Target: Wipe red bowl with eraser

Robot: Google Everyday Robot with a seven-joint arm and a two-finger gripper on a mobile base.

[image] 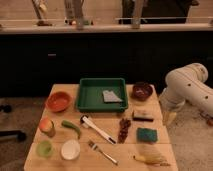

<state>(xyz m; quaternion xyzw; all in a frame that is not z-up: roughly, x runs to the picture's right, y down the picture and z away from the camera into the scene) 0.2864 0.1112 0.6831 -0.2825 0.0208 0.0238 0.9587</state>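
The red bowl, shallow and orange-red, sits at the table's far left. The eraser, a small block with a pale top and black base, lies on the right side of the table, in front of a dark maroon bowl. My white arm comes in from the right. Its gripper hangs just off the table's right edge, a short way right of the eraser and far from the red bowl. Nothing shows in the gripper.
A green tray holding a grey flat piece stands between the bowls. Also on the table are a teal sponge, grapes, a white brush, a fork, a banana, a green pepper, a fruit and two cups.
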